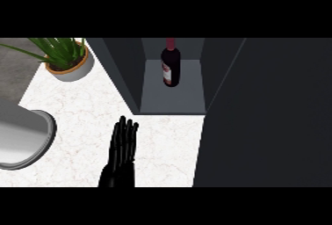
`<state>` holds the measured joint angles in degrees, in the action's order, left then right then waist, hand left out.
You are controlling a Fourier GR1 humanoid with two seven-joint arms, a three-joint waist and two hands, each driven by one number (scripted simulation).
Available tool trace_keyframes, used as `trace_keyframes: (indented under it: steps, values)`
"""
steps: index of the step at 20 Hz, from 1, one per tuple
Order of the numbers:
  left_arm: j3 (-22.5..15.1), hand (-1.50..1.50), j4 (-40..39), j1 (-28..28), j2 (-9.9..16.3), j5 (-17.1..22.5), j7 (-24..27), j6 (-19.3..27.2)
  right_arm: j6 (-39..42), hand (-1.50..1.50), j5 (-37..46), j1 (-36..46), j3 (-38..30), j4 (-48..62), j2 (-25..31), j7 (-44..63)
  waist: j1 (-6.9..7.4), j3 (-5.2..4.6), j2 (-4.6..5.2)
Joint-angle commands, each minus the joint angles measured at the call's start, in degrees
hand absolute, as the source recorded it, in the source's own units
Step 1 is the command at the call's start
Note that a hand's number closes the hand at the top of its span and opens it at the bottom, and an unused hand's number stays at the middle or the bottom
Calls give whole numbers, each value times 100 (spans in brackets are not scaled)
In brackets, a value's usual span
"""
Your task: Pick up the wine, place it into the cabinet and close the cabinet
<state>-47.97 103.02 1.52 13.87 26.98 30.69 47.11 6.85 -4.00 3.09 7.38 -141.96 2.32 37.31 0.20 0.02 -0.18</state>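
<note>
The left hand [122, 147] is held in the air above the counter [77, 110], fingers straight and together, just below the open cabinet [172, 99]. The wine [171, 66] stands upright inside the cabinet — the dark door [266, 114] swung open at its right.

only one hand [120, 151] is seen, below the open front of the cabinet [130, 74]. it is black all over, matte, built of long slim segmented fingers joined to a narrow palm. faint ridges are made out along the fingers; no markings or cables are seen.
</note>
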Motion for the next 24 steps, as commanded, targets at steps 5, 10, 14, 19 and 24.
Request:
trace_keyframes:
  steps: [5,10,14,19,24]
  values:
    - [296,-150,752,-706,828,223,117,-906,369,150,-1031,-157,-87,-490,206,550,-11,-4,10]
    - [434,-150,1235,-1233,1450,253,144,-1336,750,150,-589,-703,434,-548,167,38,-11,-2,1]
    - [1053,-150,1270,-1075,1619,603,-95,-1591,527,150,-930,-621,776,-368,-125,420,-17,-2,9]
    - [1820,-150,1675,-1847,2315,1134,255,-2290,478,150,-934,-1083,1280,-537,-228,712,28,-7,-4]
    - [2457,-150,1582,-1950,2357,1483,295,-2560,632,150,-924,-925,1970,-626,-112,858,23,-6,0]
